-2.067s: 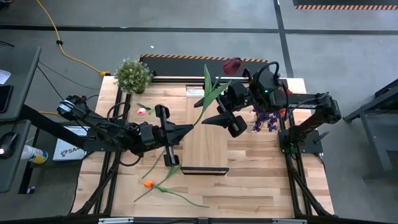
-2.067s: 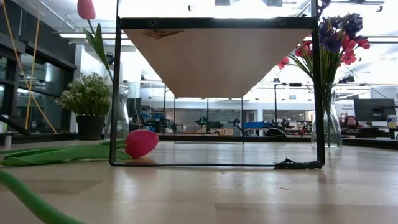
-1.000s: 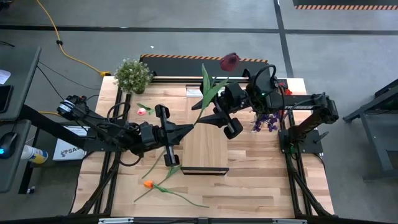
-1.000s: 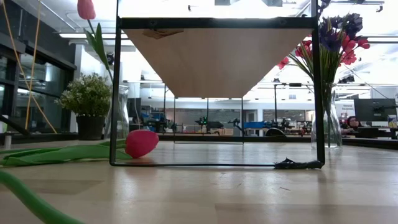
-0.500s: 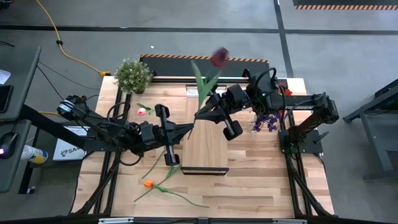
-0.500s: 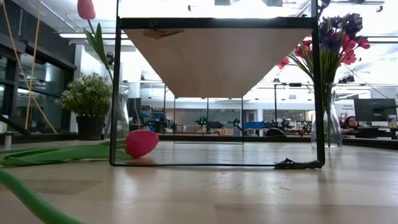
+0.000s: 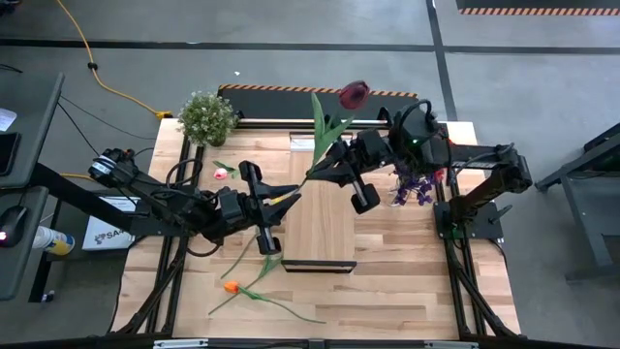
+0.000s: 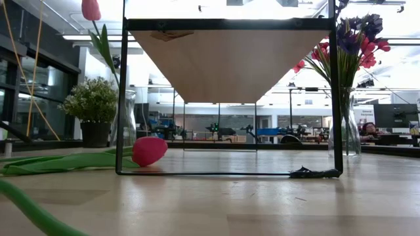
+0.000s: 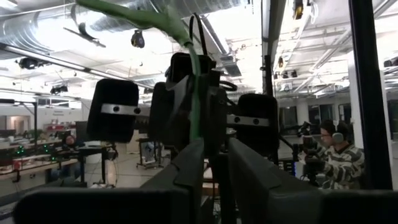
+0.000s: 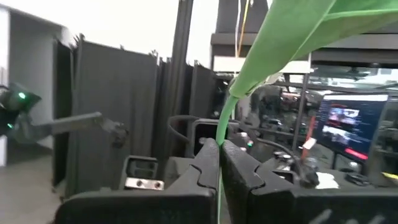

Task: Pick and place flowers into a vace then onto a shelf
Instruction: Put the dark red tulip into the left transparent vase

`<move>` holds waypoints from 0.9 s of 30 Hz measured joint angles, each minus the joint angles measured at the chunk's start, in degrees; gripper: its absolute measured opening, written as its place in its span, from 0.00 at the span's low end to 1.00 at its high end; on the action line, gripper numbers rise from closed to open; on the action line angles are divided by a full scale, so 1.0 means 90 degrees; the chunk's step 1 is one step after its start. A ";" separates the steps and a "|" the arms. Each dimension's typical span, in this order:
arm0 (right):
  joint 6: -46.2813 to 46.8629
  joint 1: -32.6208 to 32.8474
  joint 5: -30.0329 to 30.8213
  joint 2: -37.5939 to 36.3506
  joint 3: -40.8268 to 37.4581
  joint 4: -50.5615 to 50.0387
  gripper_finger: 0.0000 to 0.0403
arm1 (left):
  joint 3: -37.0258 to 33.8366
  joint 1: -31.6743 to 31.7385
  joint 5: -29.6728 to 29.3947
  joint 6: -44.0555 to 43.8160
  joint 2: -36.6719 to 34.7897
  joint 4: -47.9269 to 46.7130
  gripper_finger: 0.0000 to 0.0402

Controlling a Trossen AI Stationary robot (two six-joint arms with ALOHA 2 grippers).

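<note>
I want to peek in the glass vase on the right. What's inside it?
The glass vase holds purple flowers and pink ones, their stems running down inside. Whether it holds water cannot be seen.

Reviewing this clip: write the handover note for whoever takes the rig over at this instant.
Right gripper: shut on the maroon flower's stem, above the shelf's far end.
Left gripper: at the stem's lower end, jaws slightly parted around it.
Maroon flower: in the air between the arms.
On the table: pink flower, orange flower.
Done: vase by the right arm holds purple and red flowers.
Left: put the maroon flower in a vase, then the loose flowers; a vase onto the shelf.
</note>
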 joint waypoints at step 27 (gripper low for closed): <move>-0.1635 -0.0793 -0.1560 -0.0024 0.2880 -0.4825 0.00 | 0.0005 -0.1078 -0.1099 0.0815 -0.0412 0.0078 0.30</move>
